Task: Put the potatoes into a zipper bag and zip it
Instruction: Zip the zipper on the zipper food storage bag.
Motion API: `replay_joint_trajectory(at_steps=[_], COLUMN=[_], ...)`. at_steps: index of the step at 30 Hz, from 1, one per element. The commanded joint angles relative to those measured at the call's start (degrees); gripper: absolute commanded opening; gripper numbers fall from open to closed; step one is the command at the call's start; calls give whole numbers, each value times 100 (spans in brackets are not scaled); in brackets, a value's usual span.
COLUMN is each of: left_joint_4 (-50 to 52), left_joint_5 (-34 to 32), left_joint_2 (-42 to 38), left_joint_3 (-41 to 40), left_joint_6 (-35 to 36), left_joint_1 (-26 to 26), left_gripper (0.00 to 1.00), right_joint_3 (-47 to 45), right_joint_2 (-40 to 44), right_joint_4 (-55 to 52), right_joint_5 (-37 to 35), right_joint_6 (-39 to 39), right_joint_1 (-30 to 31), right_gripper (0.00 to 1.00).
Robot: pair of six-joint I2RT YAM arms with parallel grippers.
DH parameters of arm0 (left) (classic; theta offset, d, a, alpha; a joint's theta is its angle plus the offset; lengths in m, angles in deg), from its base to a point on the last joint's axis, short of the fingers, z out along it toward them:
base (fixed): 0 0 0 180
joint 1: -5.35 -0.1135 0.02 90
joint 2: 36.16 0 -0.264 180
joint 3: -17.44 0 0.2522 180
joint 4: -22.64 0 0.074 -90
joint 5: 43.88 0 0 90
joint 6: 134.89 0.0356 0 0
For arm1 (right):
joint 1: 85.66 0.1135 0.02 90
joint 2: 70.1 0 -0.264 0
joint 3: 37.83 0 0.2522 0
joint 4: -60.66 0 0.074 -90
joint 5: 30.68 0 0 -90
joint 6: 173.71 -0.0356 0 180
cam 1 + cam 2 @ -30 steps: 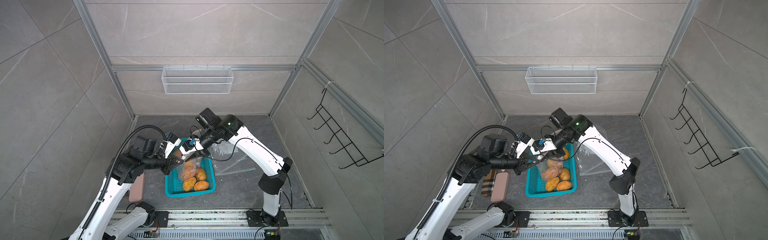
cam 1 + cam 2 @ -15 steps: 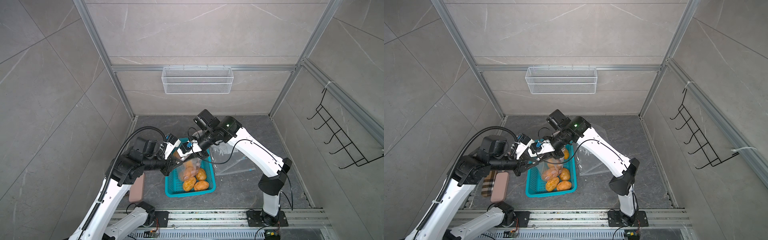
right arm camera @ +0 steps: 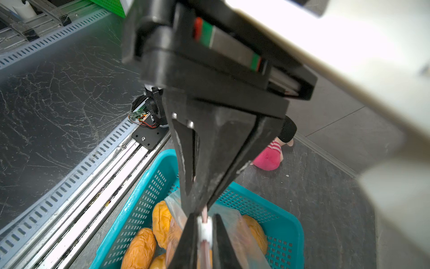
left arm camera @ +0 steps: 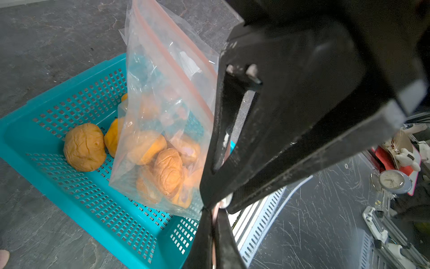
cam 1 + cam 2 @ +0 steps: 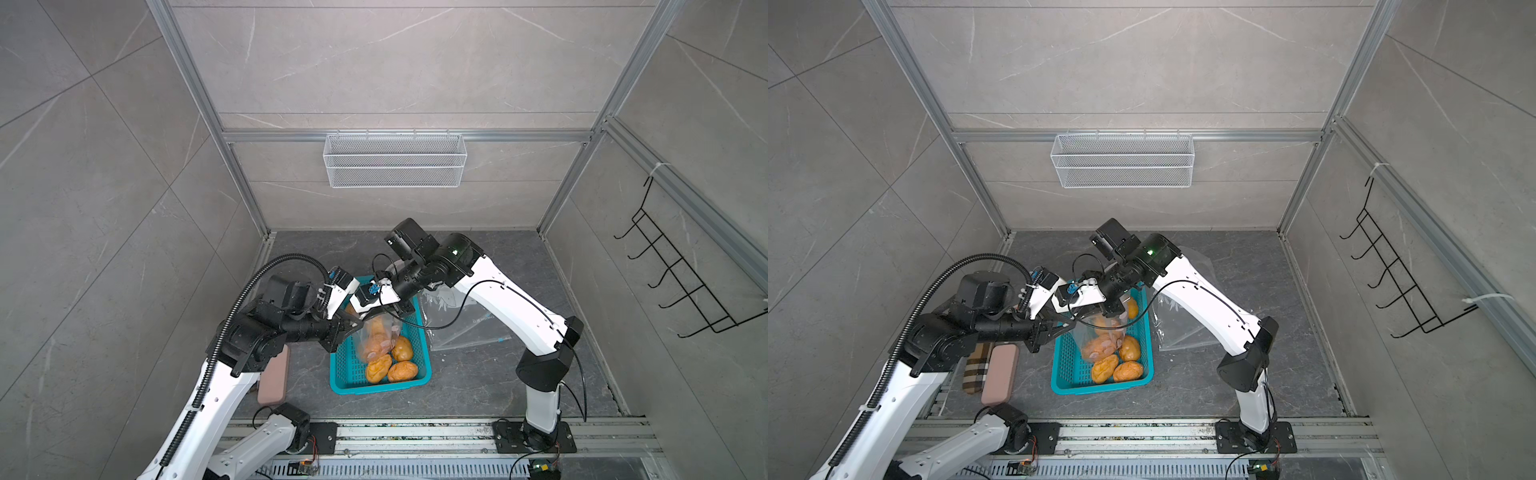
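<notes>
left claw (image 5: 352,326), right claw (image 5: 399,312) angled inward, pinching zipper bag (image 5: 376,338).

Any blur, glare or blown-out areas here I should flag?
In a top view the zipper bag looks slightly blurred, lighting even; in the left wrist view bag and potatoes are sharp, the left end effector dark and soft; in the right wrist view a white arm shell is blown out and defocused.
</notes>
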Motion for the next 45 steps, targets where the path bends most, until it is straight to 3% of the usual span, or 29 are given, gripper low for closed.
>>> replay_joint_trajectory(at_steps=[1,15,26,33,45], left_joint_4=[56,317,186,211,-144], left_joint_5=[-414,-1402,-1820,-2760,-3267], left_joint_2=[-43,-153,-288,-283,-438], left_joint_3=[525,1484,1468,1503,1438], left_joint_6=[136,331,331,202,137], left_joint_1=[-15,-15,-15,-15,-15], left_gripper=[0,0,0,0,0], right_joint_3=[265,441,97,-124,-831], right_joint_2=[104,474,659,796,1376], right_joint_4=[144,649,528,553,1151], right_joint_5=[80,7,-563,-811,-1522], right_joint_6=[-224,-671,-646,-629,-896], right_joint_1=[49,83,90,93,19], right_gripper=[11,11,11,11,10])
